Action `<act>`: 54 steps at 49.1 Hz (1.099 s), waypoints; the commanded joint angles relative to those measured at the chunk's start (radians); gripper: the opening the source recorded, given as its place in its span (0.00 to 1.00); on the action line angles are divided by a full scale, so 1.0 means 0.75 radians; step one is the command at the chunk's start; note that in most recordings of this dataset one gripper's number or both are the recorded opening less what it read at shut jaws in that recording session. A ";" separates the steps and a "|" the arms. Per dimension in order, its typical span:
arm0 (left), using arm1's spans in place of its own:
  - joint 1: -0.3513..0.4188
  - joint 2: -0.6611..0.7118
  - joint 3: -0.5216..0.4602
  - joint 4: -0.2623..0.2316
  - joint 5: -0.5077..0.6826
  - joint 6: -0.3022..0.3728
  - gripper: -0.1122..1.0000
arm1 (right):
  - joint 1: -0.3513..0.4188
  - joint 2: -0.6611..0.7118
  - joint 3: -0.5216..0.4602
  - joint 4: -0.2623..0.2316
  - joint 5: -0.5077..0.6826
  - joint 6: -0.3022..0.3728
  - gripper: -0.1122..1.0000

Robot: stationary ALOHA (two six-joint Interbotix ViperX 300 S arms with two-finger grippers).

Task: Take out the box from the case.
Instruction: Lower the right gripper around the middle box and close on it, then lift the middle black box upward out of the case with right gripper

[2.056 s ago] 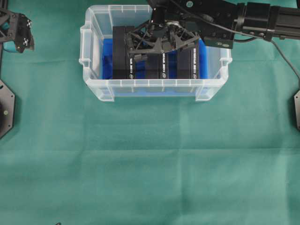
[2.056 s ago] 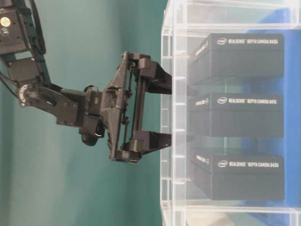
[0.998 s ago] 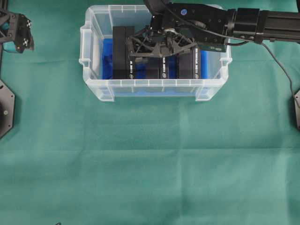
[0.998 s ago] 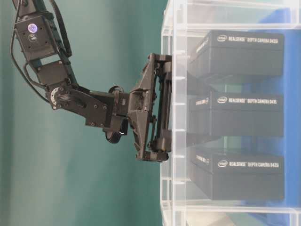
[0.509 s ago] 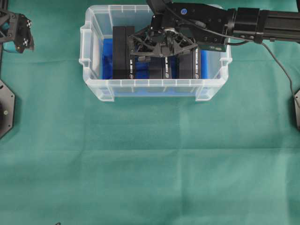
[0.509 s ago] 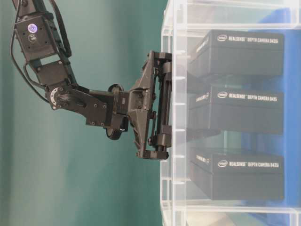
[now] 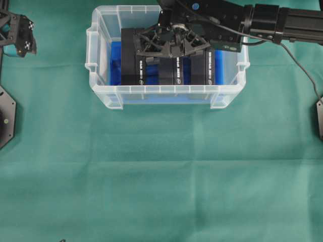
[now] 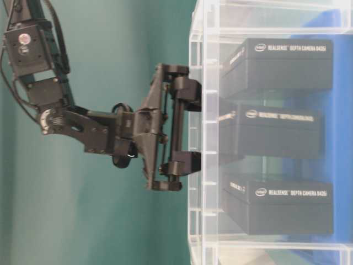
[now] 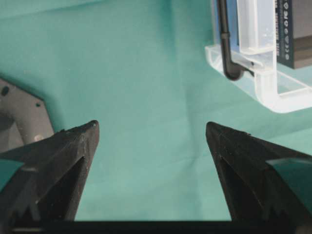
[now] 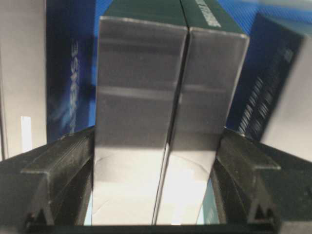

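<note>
**Right gripper clamps the middle box inside the case**

We see a green cloth (image 7: 161,176) covering the whole table. On its far half, about mid-width, sits the case (image 7: 101,91), a clear bin with a ribbed rim and a blue lining (image 7: 115,55) on its floor.

The right arm (image 7: 282,20) reaches in from the far right edge and bends down over the case. Three black boxes stand side by side in the case: a left box (image 7: 132,60), a middle box (image 7: 174,70) and a right box (image 7: 204,68). In the table-level view the middle box (image 8: 276,132) looks blurred and sits a little out of line with its two neighbours.

The right gripper (image 7: 172,46) is down inside the case over the middle box. In the right wrist view its fingers (image 10: 58,180) press against both sides of that box (image 10: 165,126), so we read the jaws as closed on it.

The left gripper (image 7: 19,36) hangs at the far left edge of the table, well apart from the case. In the left wrist view its fingers (image 9: 63,165) are spread wide with only green cloth between them, and a corner of the case (image 9: 258,78) shows at the upper right
</note>
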 commanded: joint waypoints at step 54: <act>0.002 -0.006 -0.014 0.004 -0.002 0.002 0.91 | 0.002 -0.147 -0.425 0.004 0.466 -0.022 0.71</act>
